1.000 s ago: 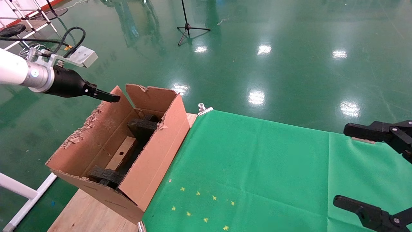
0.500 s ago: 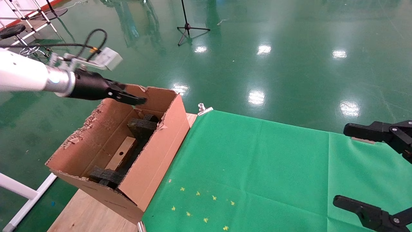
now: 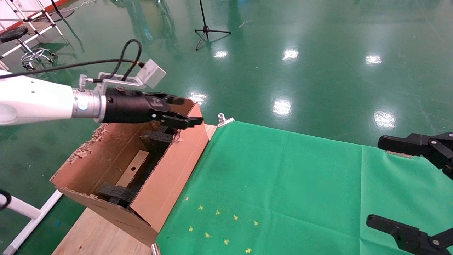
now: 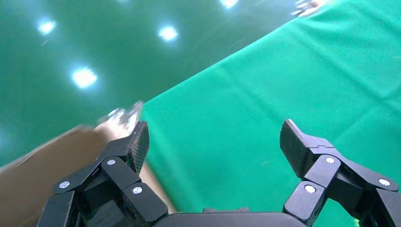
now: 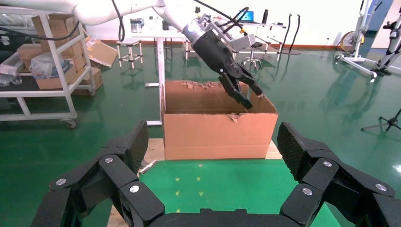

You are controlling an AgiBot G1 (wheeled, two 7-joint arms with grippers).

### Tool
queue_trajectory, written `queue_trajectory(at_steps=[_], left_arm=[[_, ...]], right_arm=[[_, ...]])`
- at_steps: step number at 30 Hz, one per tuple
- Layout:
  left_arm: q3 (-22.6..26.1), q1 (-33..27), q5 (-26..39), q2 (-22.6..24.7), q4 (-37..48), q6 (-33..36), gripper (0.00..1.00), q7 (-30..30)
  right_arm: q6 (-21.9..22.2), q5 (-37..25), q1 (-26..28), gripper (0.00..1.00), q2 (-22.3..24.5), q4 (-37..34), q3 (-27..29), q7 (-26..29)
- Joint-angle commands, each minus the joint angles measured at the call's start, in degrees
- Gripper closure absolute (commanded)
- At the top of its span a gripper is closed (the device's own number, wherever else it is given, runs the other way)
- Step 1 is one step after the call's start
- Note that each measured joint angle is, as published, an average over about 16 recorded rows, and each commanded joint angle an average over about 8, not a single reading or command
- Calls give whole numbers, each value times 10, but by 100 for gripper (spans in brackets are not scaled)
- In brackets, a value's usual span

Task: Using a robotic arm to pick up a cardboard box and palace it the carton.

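Just above the far end of the carton (image 3: 166, 177), the left gripper (image 3: 185, 113) hangs in the air with its two black fingers spread apart and nothing between them; the left wrist view shows the same wide gap, with green cloth (image 4: 265, 109) filling the space between the pads. The white arm with its silver wrist reaches in from the left, carrying a silver box camera (image 3: 151, 73) and a looping black cable (image 3: 127, 56) on top. Below and nearer, the cardboard box (image 3: 133, 172) lies inside the carton, flat along its length, between black foam blocks (image 3: 155, 140) at the far end and more foam at the near end; a small round hole shows on its upper face. The carton stands on a bare wooden tabletop (image 3: 95, 233) at the left edge of the green cloth (image 3: 283, 184), its left flap torn and ragged. Well apart on the right, the right gripper (image 3: 410, 184) hovers over the cloth with its fingers wide open and empty. From the right wrist view, the carton (image 5: 217, 127) sits beyond the open fingers, with the left gripper (image 5: 246, 92) above its rim.
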Motion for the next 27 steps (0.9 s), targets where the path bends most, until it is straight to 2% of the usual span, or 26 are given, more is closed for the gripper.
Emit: queue_trajectory(at_steps=[1,27], left_arm=[[-12,18,-24,-3,-21,8,0,9],[-167,254,-333,-47,-294,113,0,124]], right_arm=[[0,0,0,0,0,0,0,0],[0,0,0,0,0,0,0,0]])
